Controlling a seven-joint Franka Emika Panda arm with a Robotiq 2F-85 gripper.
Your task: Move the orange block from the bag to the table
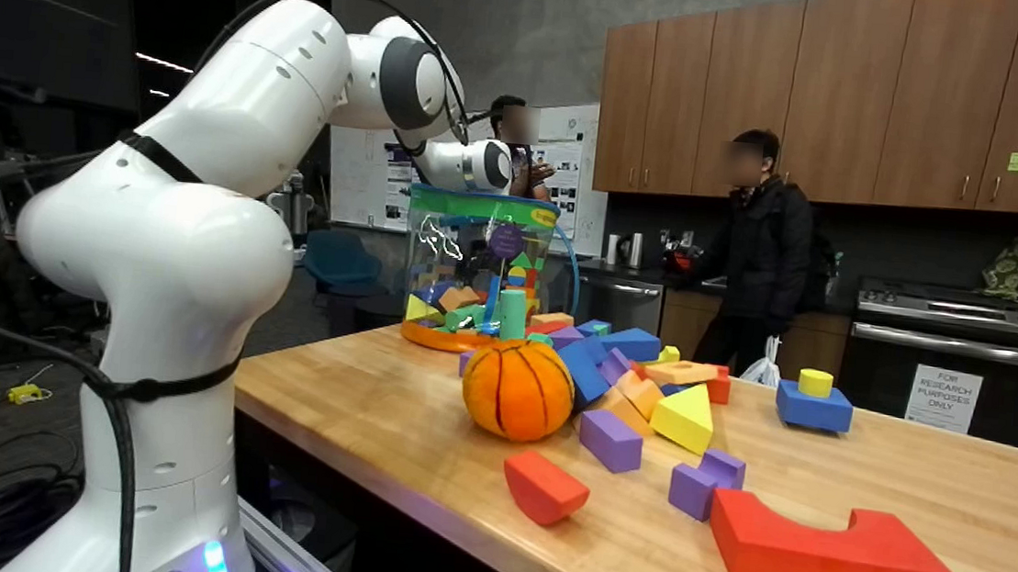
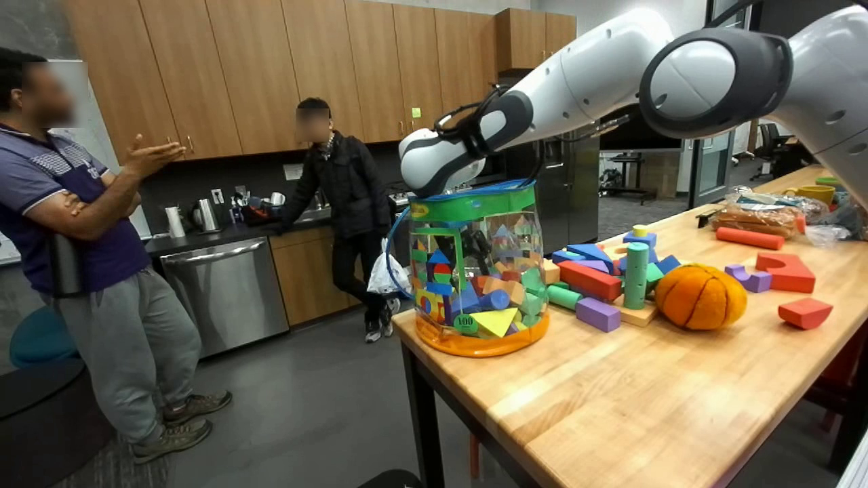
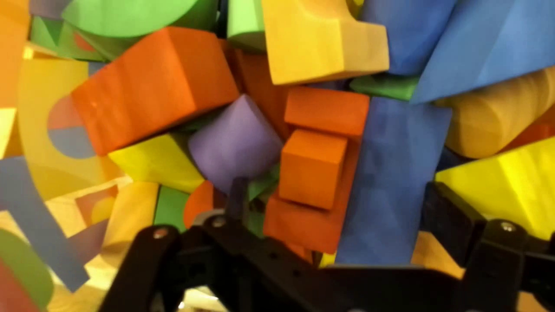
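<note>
The see-through bag [image 1: 477, 204] [image 2: 475, 207] with a green top band stands on the light-wood table [image 1: 340, 368] [image 2: 597, 390] in both exterior views. The arm reaches into its top. In the wrist view a small orange block [image 3: 310, 170] lies on a larger red-orange block [image 3: 303, 223] among several toy pieces. My gripper [image 3: 342, 210] is open, its fingers wide apart. The orange block lies between them in the picture, closer to the left finger, and nothing is held. In an exterior view the gripper [image 2: 479, 247] shows only darkly through the bag wall.
A wide blue block [image 3: 390, 182] lies right beside the orange block, and a purple piece [image 3: 236, 143] lies to its left. Outside the bag are a blocks pile [image 2: 593, 278], an orange ball [image 1: 518, 390] [image 2: 701, 297] and a red arch [image 1: 826, 553]. Two people stand behind.
</note>
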